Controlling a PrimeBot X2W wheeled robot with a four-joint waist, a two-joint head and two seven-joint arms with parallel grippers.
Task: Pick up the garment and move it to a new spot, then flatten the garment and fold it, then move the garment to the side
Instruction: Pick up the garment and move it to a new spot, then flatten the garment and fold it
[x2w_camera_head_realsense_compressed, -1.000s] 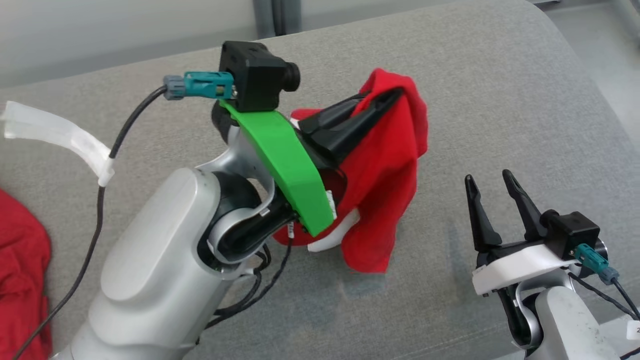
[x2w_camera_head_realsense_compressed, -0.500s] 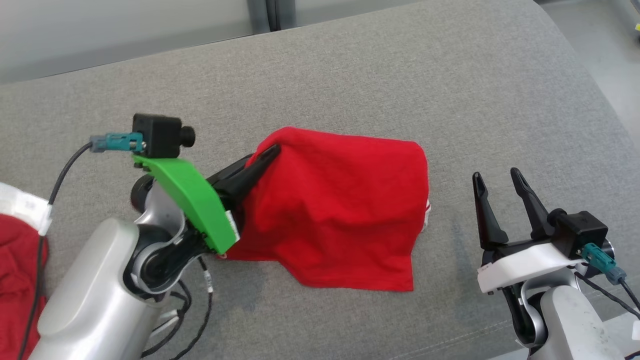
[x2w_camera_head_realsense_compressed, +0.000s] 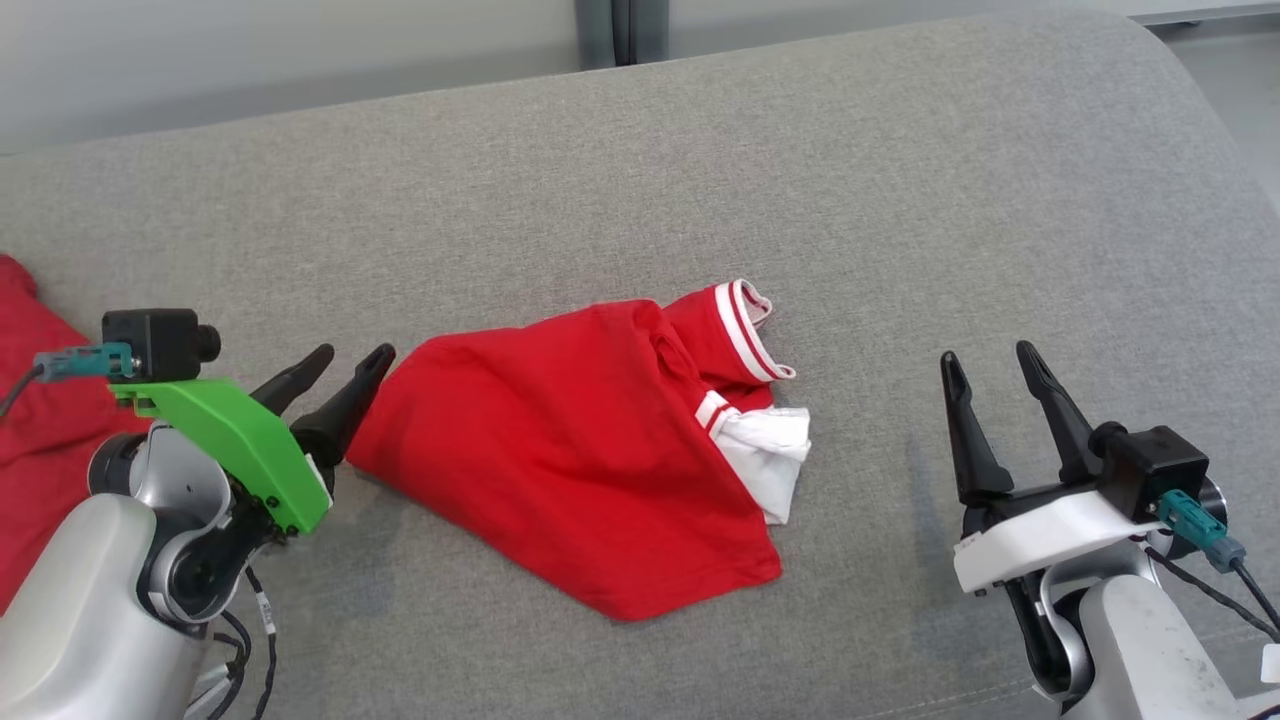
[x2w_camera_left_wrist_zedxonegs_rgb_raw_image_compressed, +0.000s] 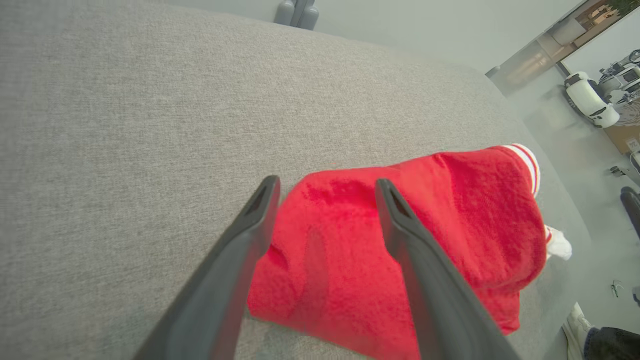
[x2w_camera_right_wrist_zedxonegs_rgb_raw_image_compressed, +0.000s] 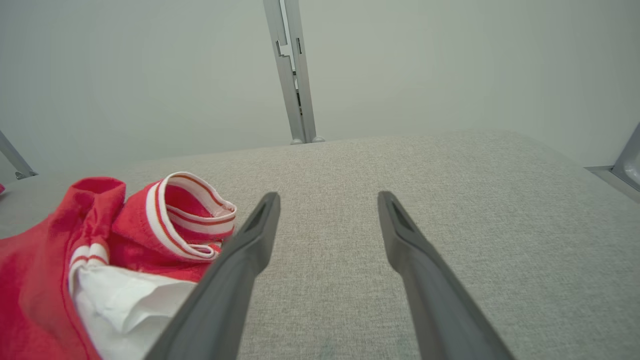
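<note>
1. Grey upholstered surface (x2w_camera_head_realsense_compressed: 900, 200) is recorded across the head view, with a pale wall behind. One red garment (x2w_camera_head_realsense_compressed: 560, 450) lies crumpled near the middle, between the arms. Its striped trim (x2w_camera_head_realsense_compressed: 745, 330) and white patch (x2w_camera_head_realsense_compressed: 770, 455) are bunched at the robot's right end. The left gripper (x2w_camera_head_realsense_compressed: 355, 352), jaws apart and nothing held, sits just beside the garment's left corner. The right gripper (x2w_camera_head_realsense_compressed: 985, 353) is likewise spread and empty, well apart from the cloth. A second red cloth (x2w_camera_head_realsense_compressed: 40, 410) is noted at the left edge. Count: two grippers, two red cloths.
2. Left wrist view: the left gripper (x2w_camera_left_wrist_zedxonegs_rgb_raw_image_compressed: 327, 182) is seen spread over the garment's (x2w_camera_left_wrist_zedxonegs_rgb_raw_image_compressed: 450, 215) near corner, with no fabric pinched.
3. Right wrist view: the right gripper (x2w_camera_right_wrist_zedxonegs_rgb_raw_image_compressed: 328, 195) is held open over bare surface, with the garment (x2w_camera_right_wrist_zedxonegs_rgb_raw_image_compressed: 40, 260) to its left. Placement is judged done and flattening due — opposite edges should be pinched thinly and drawn apart low, bunched end first.
</note>
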